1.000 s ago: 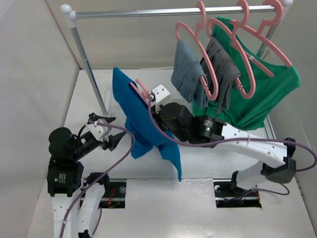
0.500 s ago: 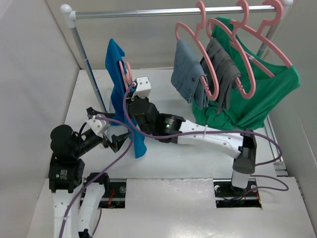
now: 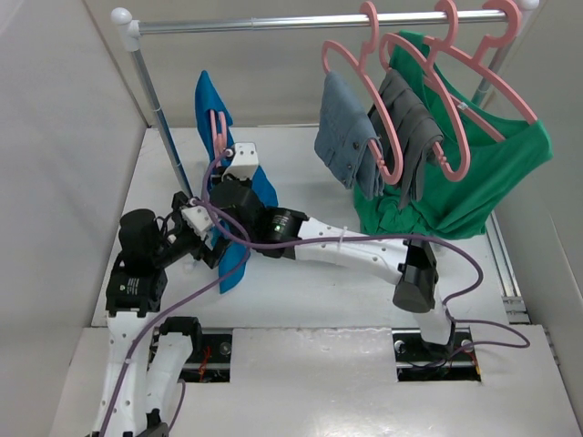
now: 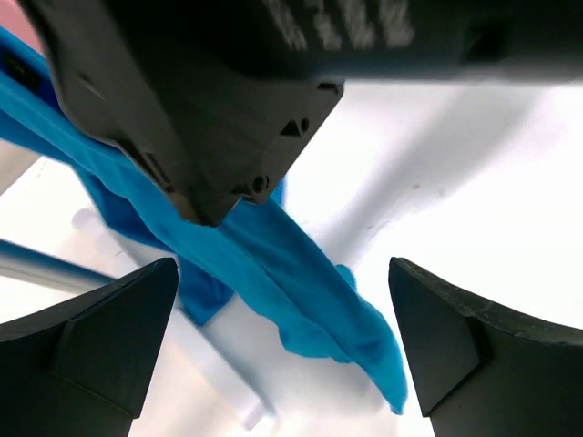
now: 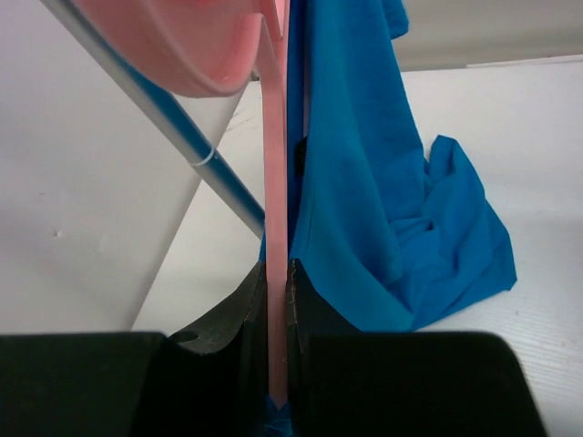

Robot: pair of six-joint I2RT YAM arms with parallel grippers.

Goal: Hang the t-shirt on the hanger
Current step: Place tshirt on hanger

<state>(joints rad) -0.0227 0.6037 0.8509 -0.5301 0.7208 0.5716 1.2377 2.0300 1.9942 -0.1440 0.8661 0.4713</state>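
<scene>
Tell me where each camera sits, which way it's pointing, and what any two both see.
Top external: above and behind the arm bases, looking down over the table at the clothes rack; left arm and right arm show.
Left wrist: on the left arm, looking past the open left gripper at the blue t-shirt.
Right wrist: on the right arm, looking along the right gripper, shut on the pink hanger.
Shared: both wrist views show the t-shirt.

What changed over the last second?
The right hand carried the hanger and t-shirt leftward, away from the bases, toward the rack post. The left hand opened wider and followed. Unchanged: right hand's grip on the hanger, hung clothes.
</scene>
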